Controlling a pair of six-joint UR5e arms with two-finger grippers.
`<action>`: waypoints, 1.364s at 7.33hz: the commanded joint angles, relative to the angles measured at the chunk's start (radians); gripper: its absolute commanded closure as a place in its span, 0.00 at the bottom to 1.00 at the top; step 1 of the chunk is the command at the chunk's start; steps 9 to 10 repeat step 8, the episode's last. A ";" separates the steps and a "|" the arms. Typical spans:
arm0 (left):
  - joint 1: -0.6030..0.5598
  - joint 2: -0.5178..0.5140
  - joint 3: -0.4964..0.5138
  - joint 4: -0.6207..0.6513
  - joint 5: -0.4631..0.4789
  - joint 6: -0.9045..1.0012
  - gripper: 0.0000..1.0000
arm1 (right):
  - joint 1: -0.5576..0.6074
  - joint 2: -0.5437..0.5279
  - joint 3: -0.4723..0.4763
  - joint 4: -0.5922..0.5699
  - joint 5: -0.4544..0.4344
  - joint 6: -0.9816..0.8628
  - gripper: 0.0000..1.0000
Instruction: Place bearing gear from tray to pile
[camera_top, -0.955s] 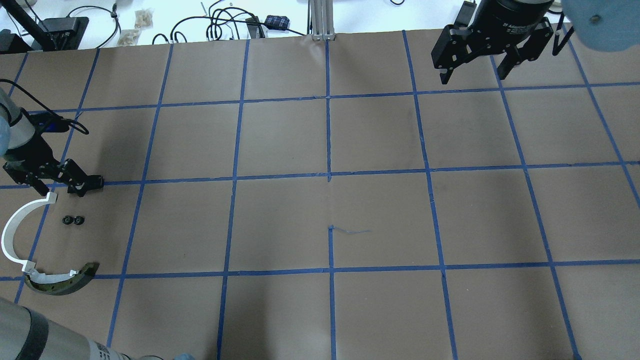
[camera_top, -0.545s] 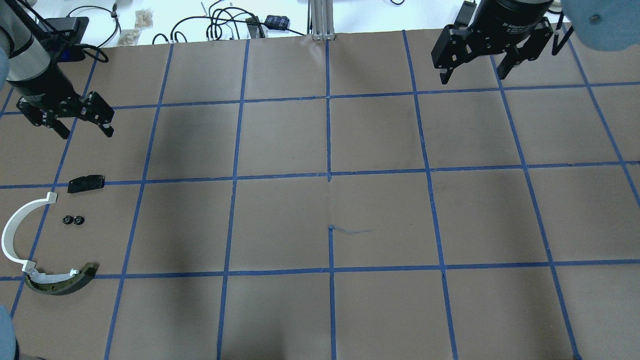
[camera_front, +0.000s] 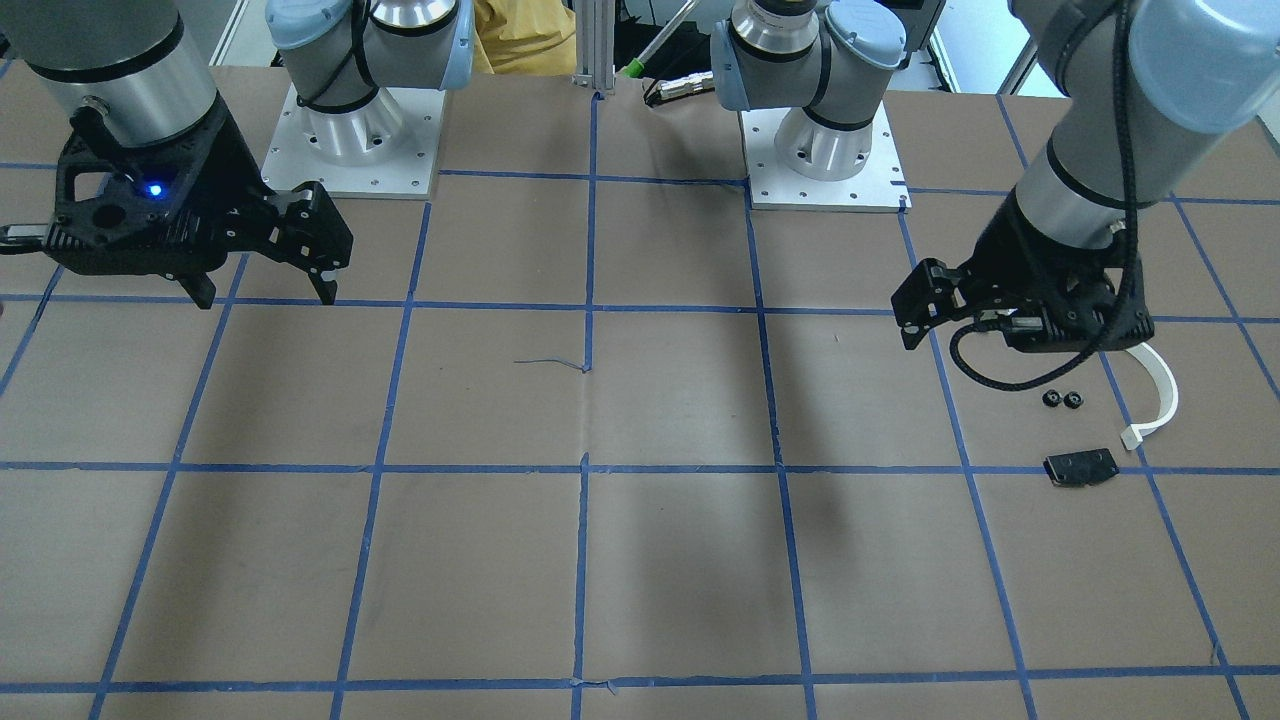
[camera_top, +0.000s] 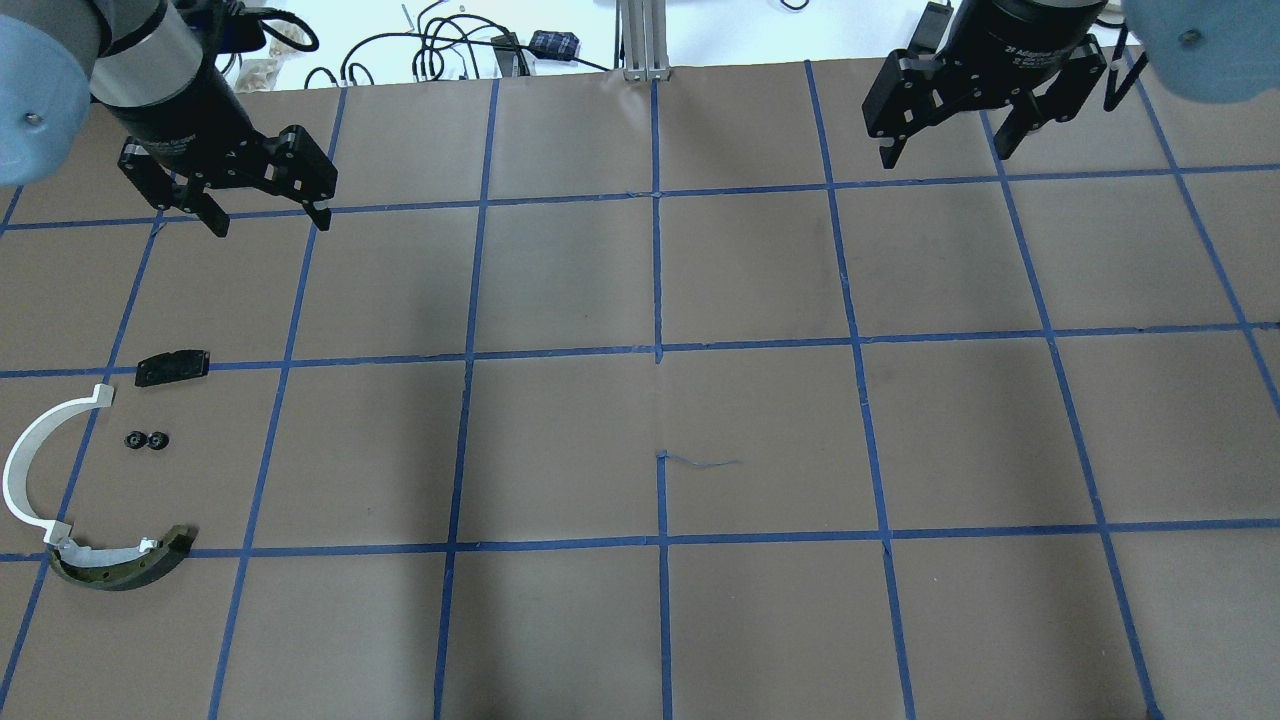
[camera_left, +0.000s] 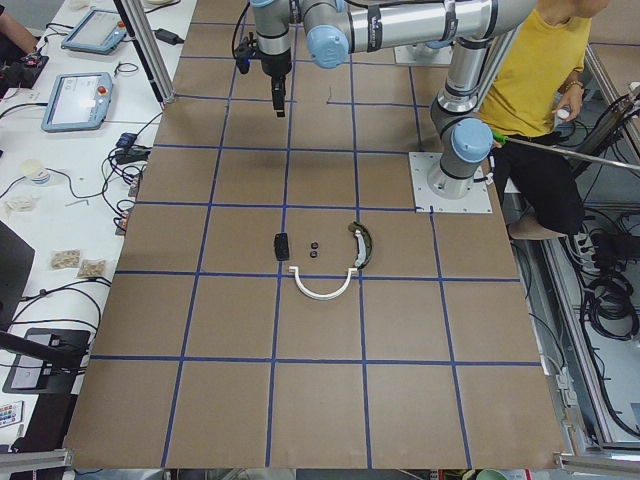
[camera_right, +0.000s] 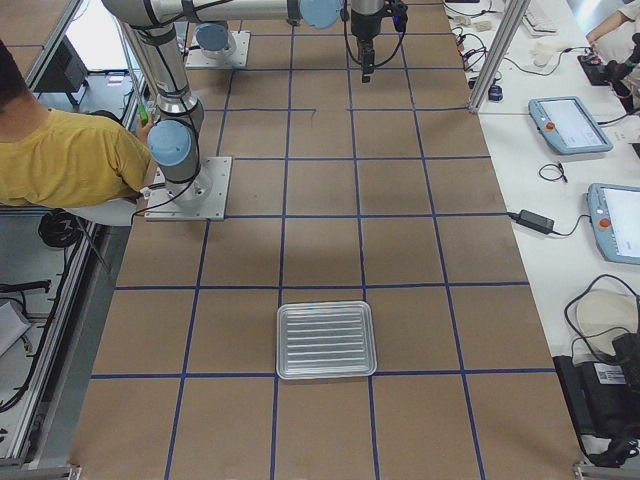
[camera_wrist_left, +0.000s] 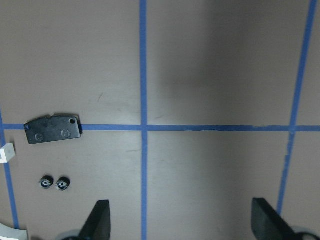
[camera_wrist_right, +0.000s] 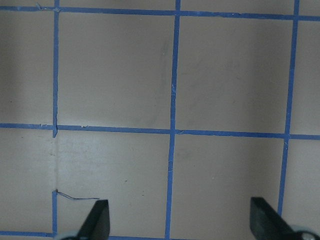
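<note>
I see left gripper (camera_top: 268, 225) and right gripper (camera_top: 945, 156) jaws wide, empty; both are high, clear of the gears (camera_top: 147, 440).

The overhead camera sits behind the robot's bases (camera_front: 822, 150) and looks forward and down. The front camera faces it across the table (camera_top: 760, 430), mirrored. Both share the black plate (camera_top: 173, 367): 9 o'clock overhead, 4 o'clock in front. Side cameras look along the table from high; the right one has the tray (camera_right: 327, 340) at 6 o'clock. Wrist cameras look straight down, close; the left one has the plate at 9 o'clock.
</note>
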 joint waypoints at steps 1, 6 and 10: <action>-0.025 0.054 -0.023 -0.049 -0.004 -0.014 0.00 | 0.000 0.000 0.000 0.000 -0.001 0.002 0.00; -0.051 0.122 -0.064 -0.097 -0.033 -0.016 0.00 | 0.003 -0.009 -0.003 0.002 -0.001 0.015 0.00; -0.051 0.128 -0.065 -0.099 -0.027 -0.013 0.00 | 0.015 -0.012 -0.003 0.011 -0.007 0.119 0.00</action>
